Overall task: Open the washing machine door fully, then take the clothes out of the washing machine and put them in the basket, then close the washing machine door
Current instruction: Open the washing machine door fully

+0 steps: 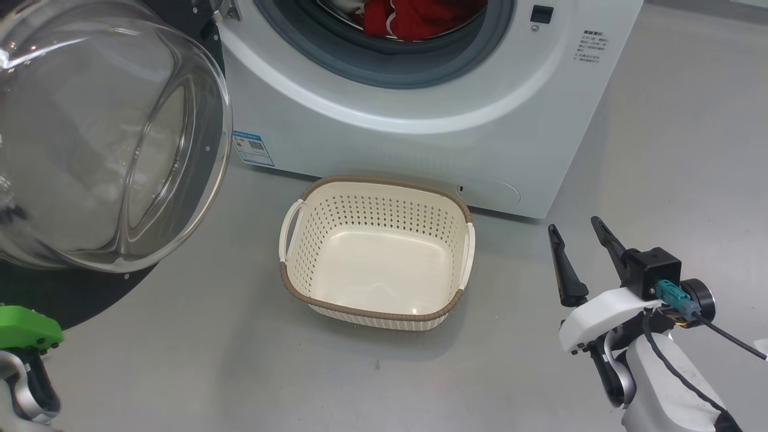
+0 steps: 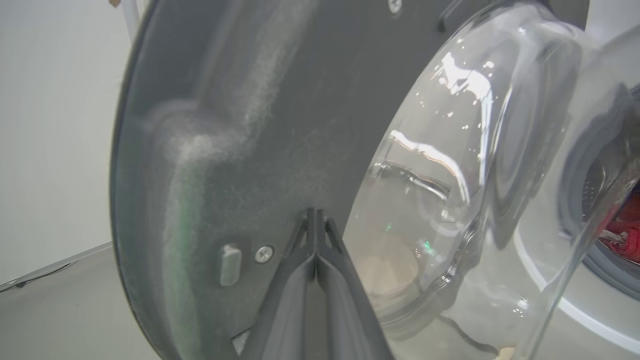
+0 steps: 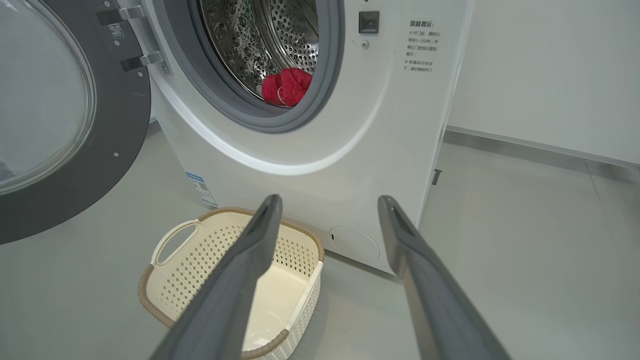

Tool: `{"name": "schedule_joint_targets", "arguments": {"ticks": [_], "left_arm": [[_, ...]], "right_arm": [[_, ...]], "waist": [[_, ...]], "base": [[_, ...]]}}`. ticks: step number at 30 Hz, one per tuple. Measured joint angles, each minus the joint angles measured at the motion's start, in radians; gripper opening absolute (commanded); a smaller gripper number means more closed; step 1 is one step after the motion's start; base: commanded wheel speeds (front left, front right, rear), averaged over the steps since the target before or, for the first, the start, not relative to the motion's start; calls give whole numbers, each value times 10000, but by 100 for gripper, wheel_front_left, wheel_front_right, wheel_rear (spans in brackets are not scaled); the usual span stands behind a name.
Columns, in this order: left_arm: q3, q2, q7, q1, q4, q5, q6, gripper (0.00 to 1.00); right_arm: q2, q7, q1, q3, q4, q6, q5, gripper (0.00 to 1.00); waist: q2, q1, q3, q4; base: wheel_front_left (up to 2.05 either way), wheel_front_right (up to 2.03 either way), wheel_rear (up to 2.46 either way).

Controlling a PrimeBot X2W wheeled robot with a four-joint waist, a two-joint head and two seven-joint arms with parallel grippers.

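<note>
- left end effector: fingers pressed together, holding nothing, tips at the dark inner face of the washing machine door; we cannot confirm contact.
- door swung out at 9 o'clock in the head view, seemingly near full swing.
- clothes in the drum of the washing machine, 12 o'clock; basket empty, just before it.
- right end effector, 4 o'clock, fingers apart, empty.
- we would push that dark face, not the glass, slowly until the hinge stops.

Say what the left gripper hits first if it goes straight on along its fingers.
The washing machine door: the shut left gripper points at its dark inner face, just beside the glass dome. It looks very close, perhaps touching.
</note>
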Motion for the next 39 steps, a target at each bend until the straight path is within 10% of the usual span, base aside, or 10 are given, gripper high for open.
{"name": "schedule_joint_targets", "arguments": {"ticks": [15,18,20,21,39], "left_arm": [[-715,-947,0,709,-1114,755,-623,5],[-988,-1099,0,882,-1434,809,-943,49],[-1294,-1166,0,1026,-1647,1003,-1135,96],[-1427,-1189,2,1102,-1730,1087,-1197,100],[-2748,-1289,2,1873,-2215,1329,-1845,100]], "right_arm": [[203,0,19,-67,75,63,0,100],[222,0,22,-81,77,123,2,100],[263,0,27,-67,77,125,2,100],[290,0,28,-56,77,125,2,100],[389,0,34,-178,-96,201,10,100]], "waist": [[0,0,-488,-67],[0,0,-566,-155],[0,0,-602,-231],[0,0,-615,-273],[0,0,-750,-1566]], "base": [[0,0,0],[0,0,0],[0,0,0],[0,0,0],[0,0,0]]}}
